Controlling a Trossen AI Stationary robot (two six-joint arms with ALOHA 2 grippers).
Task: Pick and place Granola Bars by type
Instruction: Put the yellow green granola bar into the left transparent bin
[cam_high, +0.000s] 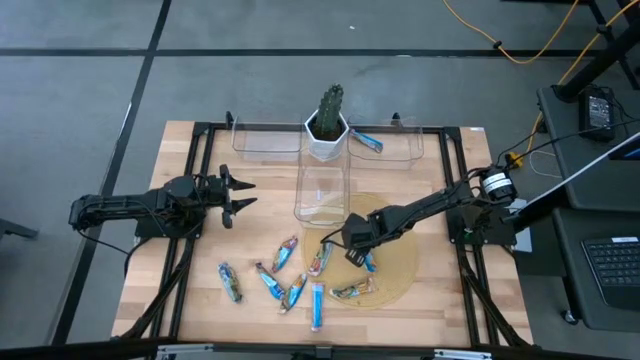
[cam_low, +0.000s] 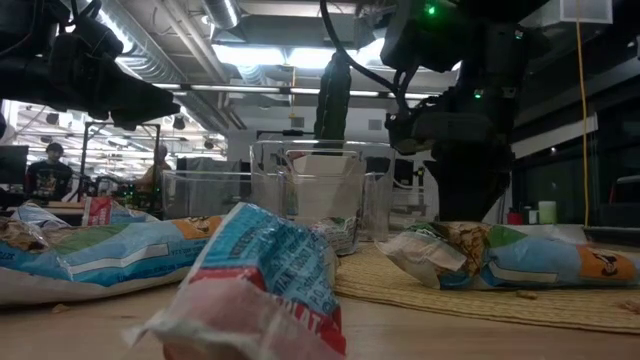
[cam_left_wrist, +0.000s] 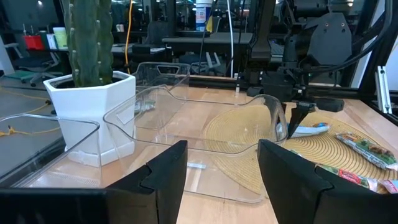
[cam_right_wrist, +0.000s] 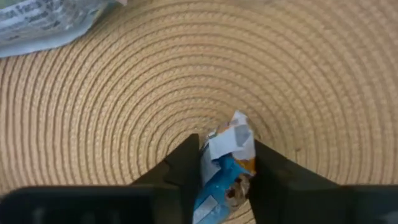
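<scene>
Several granola bars lie loose on the table's near half, among them blue ones (cam_high: 268, 280) (cam_high: 318, 305) and green-brown ones (cam_high: 231, 282) (cam_high: 352, 290). Another blue bar (cam_high: 367, 142) lies in the far right clear bin (cam_high: 395, 150). On the round woven mat (cam_high: 402, 262), my right gripper (cam_high: 360, 254) points steeply down, shut on a blue granola bar (cam_right_wrist: 225, 165). My left gripper (cam_high: 238, 195) waits open at the table's left, level and well above the table, touching nothing. My right gripper pinches the blue bar between its two fingers (cam_right_wrist: 184, 167), one on each long side near the bar's crimped end (cam_right_wrist: 235, 138). The fingers come from above, slanting down, and lie across the bar. The bar still appears to rest on the mat.
A cactus in a white pot (cam_high: 328, 128) stands at the far middle, between two clear bins (cam_high: 266, 138). A third clear bin (cam_high: 322, 192) sits just beyond the mat, close to my right arm. Another wrapped bar (cam_right_wrist: 43, 25) lies on the mat near the gripper.
</scene>
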